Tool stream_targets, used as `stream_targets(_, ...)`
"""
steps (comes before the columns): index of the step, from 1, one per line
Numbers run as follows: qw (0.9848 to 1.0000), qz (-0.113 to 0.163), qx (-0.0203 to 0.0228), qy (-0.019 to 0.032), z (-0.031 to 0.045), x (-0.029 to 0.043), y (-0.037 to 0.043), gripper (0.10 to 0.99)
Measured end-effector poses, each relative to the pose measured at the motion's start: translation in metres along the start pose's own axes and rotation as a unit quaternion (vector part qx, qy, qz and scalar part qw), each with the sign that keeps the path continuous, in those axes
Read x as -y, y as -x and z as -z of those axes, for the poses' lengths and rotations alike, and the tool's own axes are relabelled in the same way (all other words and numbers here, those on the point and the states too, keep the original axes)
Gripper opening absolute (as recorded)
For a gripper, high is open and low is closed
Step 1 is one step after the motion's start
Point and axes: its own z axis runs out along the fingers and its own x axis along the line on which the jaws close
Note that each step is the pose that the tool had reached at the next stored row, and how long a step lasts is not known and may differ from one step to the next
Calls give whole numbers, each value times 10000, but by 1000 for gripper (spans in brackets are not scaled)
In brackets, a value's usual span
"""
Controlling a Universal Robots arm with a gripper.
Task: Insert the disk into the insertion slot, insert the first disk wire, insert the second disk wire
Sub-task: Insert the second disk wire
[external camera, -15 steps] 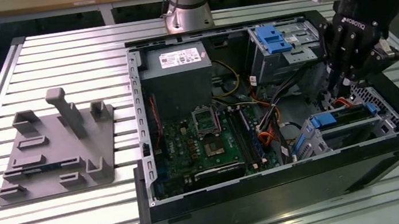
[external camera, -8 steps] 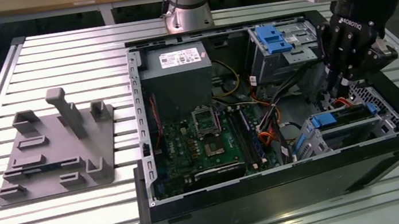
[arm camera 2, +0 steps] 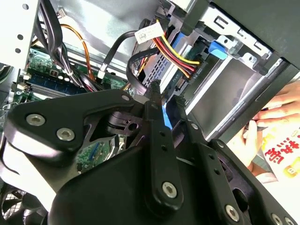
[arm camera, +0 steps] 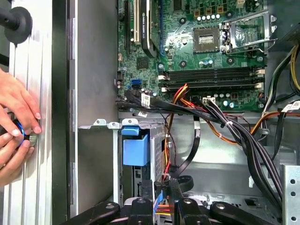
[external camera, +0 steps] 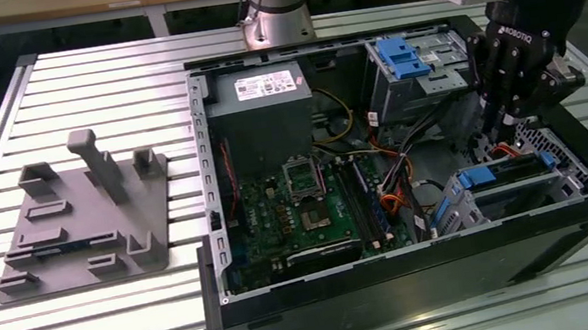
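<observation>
The disk (external camera: 506,174), silver in a blue carrier (arm camera: 136,150), lies inside the insertion slot (external camera: 482,204), the low grey bay at the exterior view's right end of the black case. A red, yellow and black wire (arm camera 2: 180,56) runs to the disk's end. A black flat wire (arm camera 2: 133,70) loops to my fingertips. My gripper (external camera: 505,137) hangs over the bay. In both wrist views my gripper (arm camera 2: 166,91) (arm camera: 161,185) has its fingers part open at the black wire's end, right at the disk.
A person's hands (arm camera: 16,108) rest outside the case wall beside the bay. A taller cage with a blue latch (external camera: 405,56), the motherboard (external camera: 299,207) and a black cable bundle (arm camera: 243,136) crowd the case. A grey fixture plate (external camera: 85,218) lies on the slatted table.
</observation>
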Motion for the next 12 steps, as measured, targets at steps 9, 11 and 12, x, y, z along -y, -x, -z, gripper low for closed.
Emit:
stream_targets(9,10000,-41,-8,7,-1,-1,-1,278)
stream_targets(11,10000,-44,-17,8,-1,-1,-1,278)
stream_targets(12,10000,-45,-20,8,-2,-1,-1,278)
